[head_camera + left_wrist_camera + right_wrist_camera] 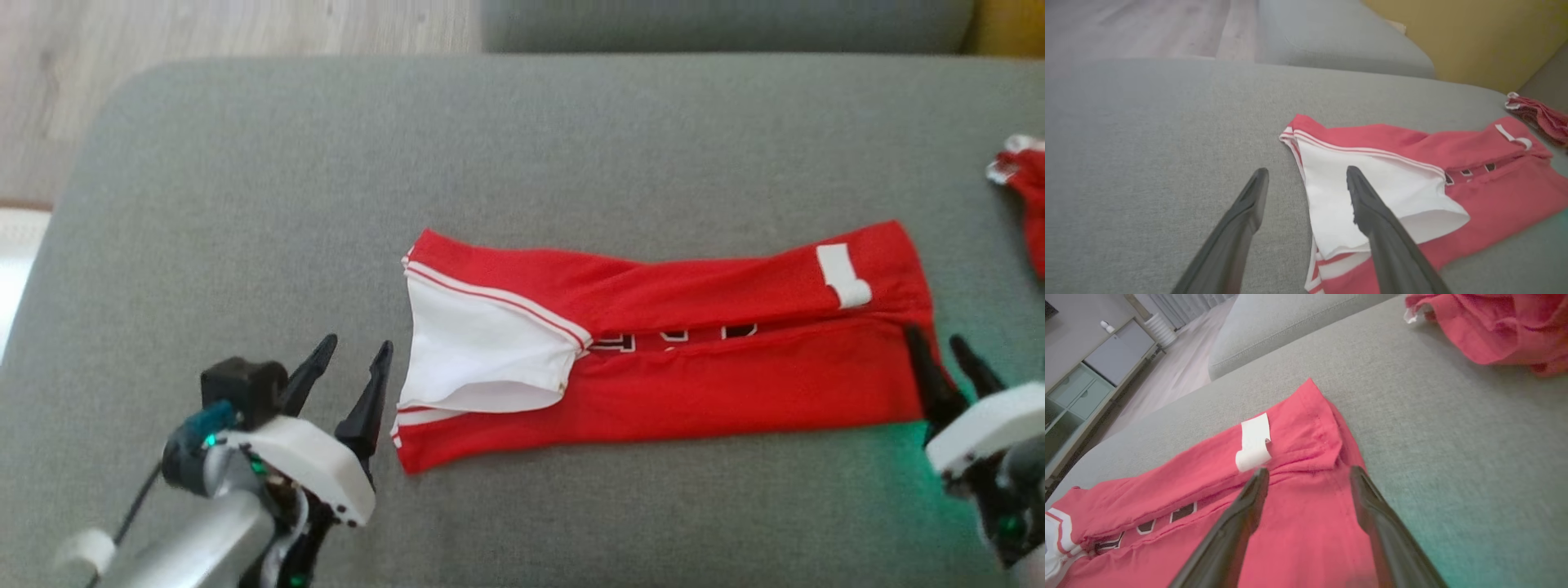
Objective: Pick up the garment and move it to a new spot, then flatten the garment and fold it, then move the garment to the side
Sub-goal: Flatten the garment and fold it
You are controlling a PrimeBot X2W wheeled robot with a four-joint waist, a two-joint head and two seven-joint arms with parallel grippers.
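Left gripper hung at the near left with its fingers spread and empty, just off the left end of the red jersey. That jersey lay folded into a long strip across the middle of the grey cushion (white label near its far right corner). Right gripper, fingers likewise apart, straddled its near right corner. Another red garment lay far right.

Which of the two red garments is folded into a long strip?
The middle garment, with a white tag; the other garment is bunched at the right edge.
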